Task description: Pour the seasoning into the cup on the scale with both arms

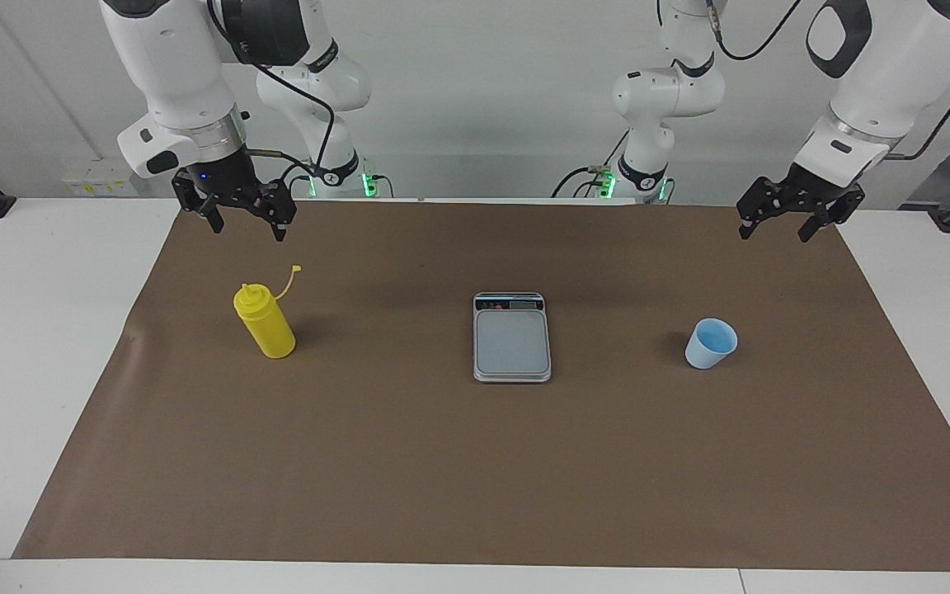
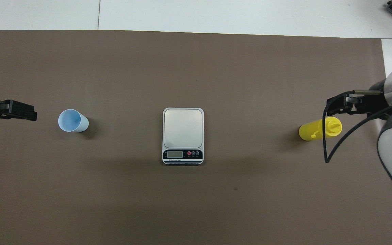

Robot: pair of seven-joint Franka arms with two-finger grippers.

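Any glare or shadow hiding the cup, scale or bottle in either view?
Facing view: even light, soft shadows beside the bottle and cup, no glare on the scale. Overhead view: the scale's plate is mildly bright, display readable as lit; a cable crosses the bottle.

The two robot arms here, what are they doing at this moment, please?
Nothing is held yet. The bottle, the scale and the cup stand apart in a row on the brown mat, the scale in the middle and its plate bare. The right claw hangs open in the air at the bottle's end of the mat, the left claw hangs open at the cup's end. Neither touches anything, so the cup is not on the scale and no pouring has begun.
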